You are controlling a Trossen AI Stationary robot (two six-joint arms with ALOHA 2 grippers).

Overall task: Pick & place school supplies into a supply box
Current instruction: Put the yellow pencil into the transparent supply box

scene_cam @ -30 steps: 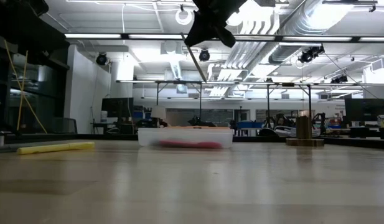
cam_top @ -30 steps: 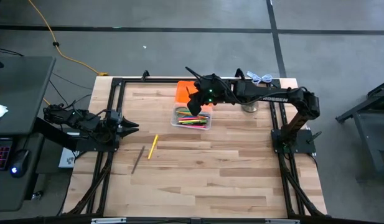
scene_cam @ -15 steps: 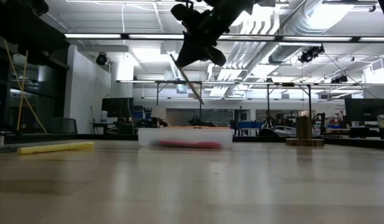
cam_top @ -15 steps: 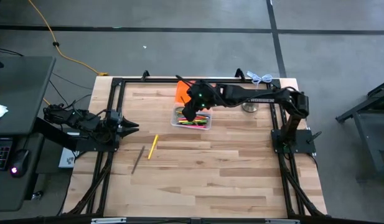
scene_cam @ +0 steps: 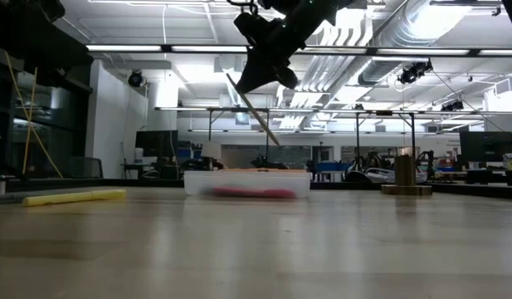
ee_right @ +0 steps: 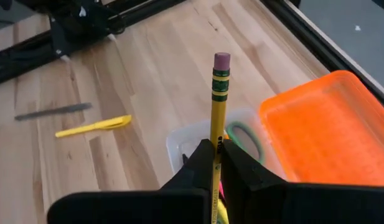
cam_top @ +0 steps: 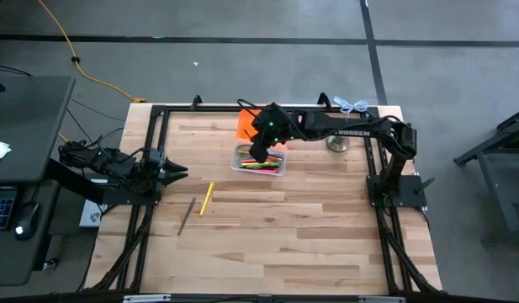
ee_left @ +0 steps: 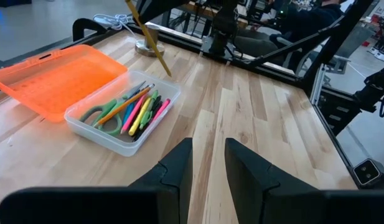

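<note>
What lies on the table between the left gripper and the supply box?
In the high view, a yellow marker and a dark pencil lie on the wood between the left gripper and the supply box, both apart from the box.

White lettering runs along the right arm [cam_top: 347,132] in the high view, but it is too small to make out for certain. No other text, label, number or sign can be read anywhere.

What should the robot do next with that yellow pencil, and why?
Probably lower it and let go. The right claw is shut on the yellow pencil, hanging above the supply box, whose orange lid lies open.
</note>
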